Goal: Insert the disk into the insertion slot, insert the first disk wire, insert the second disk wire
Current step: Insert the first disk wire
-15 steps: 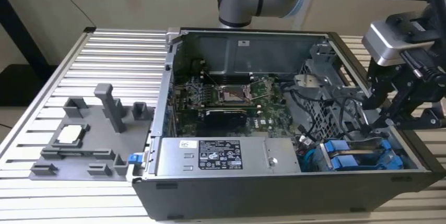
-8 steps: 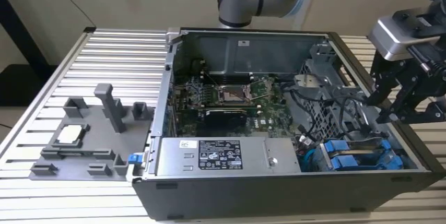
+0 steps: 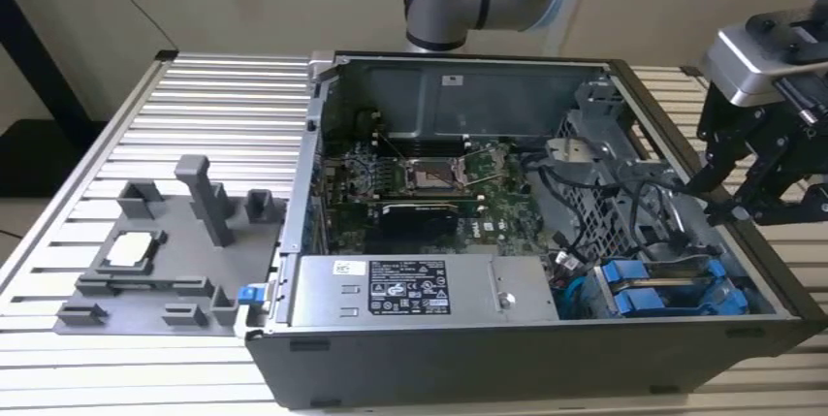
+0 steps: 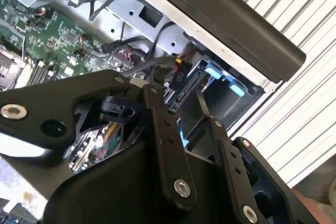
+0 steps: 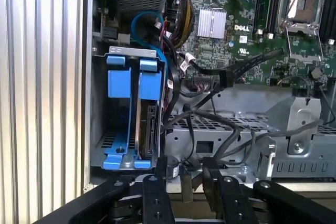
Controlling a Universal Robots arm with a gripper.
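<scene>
Sharing one insertion slot (image 5: 100, 103): one disk (image 5: 150, 127), one other blue carrier (image 5: 119, 77).

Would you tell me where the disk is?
In the first wrist view the disk sits in the insertion slot beside the other blue carrier, at the exterior view's lower right.

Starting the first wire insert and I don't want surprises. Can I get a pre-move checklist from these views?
1. Is the disk seated in the drive cage: ok.
2. Does the neighbouring blue carrier sit beside it with tabs roughly level: ok.
3. Is the black wire connector right in front of the gripper: ok.
4. Is the connector actually held: not yet.
5. Is the path clear of cables: not ok, the loose black cables crowd the cage side next to the disk.
</scene>
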